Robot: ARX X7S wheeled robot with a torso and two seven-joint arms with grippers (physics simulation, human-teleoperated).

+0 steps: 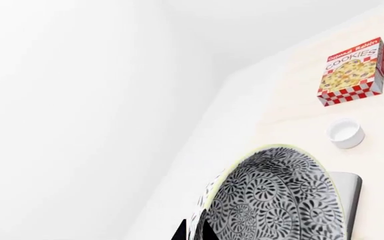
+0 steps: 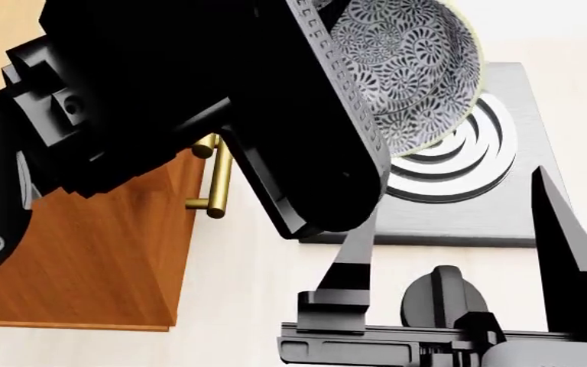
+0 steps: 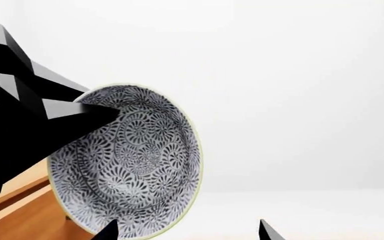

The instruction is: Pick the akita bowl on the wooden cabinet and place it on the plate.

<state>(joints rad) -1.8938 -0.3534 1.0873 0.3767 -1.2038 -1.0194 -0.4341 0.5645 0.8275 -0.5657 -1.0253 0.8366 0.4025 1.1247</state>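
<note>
The akita bowl point(image 2: 406, 69), white with a dense grey swirl pattern and a pale rim, hangs tilted in the air over the stove. My left gripper point(image 2: 360, 130) is shut on its rim. In the left wrist view the two dark fingertips of the left gripper point(image 1: 193, 227) pinch the wall of the bowl point(image 1: 279, 200). The right wrist view shows the bowl point(image 3: 132, 160) facing the camera. My right gripper point(image 2: 455, 199) stands open and empty below the bowl, seen from its own camera as the right gripper point(image 3: 188, 227). The wooden cabinet point(image 2: 89, 252) is at the left. The plate is out of view.
A grey square stove point(image 2: 497, 206) with a ringed burner lies under the bowl. The cabinet's brass handle point(image 2: 217, 180) sticks out toward it. Farther off on the pale counter are a cookie box point(image 1: 352, 72) and a small white cup point(image 1: 345, 132).
</note>
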